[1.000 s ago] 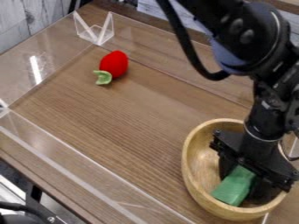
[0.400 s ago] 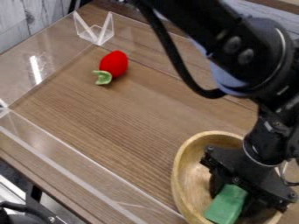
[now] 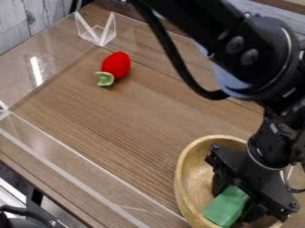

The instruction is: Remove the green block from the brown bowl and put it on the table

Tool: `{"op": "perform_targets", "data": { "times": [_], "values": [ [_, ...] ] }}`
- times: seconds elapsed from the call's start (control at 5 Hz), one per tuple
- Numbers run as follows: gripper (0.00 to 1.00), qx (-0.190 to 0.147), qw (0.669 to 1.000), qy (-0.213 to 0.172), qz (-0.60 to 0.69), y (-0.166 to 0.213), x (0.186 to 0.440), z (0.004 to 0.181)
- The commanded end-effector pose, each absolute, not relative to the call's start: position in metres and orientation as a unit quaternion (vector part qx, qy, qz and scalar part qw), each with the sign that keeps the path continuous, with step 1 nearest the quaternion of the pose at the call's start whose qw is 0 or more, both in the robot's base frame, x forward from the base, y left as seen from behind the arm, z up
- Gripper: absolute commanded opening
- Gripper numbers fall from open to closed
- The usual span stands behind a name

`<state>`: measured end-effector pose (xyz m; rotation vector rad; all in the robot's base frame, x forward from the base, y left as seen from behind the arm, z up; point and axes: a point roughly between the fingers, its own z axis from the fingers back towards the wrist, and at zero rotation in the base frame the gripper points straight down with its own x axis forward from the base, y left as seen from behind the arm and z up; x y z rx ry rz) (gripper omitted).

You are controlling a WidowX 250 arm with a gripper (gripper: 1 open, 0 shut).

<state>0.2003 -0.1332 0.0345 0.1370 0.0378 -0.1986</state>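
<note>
The brown bowl (image 3: pixel 187 171) sits at the bottom right corner of the table (image 3: pixel 137 125), partly cut off by the frame edge. Inside it lies the light green block (image 3: pixel 226 210), near the front of the bowl. My black gripper (image 3: pixel 245 201) points straight down into the bowl, and its fingers (image 3: pixel 222 182) stand on either side of the block, closed against it. The arm hides the bowl's far right side.
A red strawberry toy (image 3: pixel 114 66) with a green leaf lies at the upper left of the table. A clear folded acrylic piece (image 3: pixel 95 28) stands at the back. Low clear walls (image 3: pixel 48 142) run along the table's left and front edges.
The gripper and the green block have shifted together toward the camera and a little left. The bowl has slid the same way and now sits lower in the picture.
</note>
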Motion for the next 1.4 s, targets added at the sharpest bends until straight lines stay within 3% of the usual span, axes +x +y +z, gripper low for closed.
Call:
{"op": "perform_targets", "data": {
  "times": [0.0,0.4,0.8,1.2],
  "values": [
    [0.0,0.055,0.993,-0.012,-0.103,-0.135,0.211,0.055],
    [0.0,0.05,0.993,-0.022,-0.1,-0.126,0.221,0.071],
    [0.0,0.064,0.995,-0.066,-0.037,-0.087,0.232,0.099],
    [0.0,0.045,0.995,-0.079,0.04,-0.059,0.262,0.084]
  ]
}}
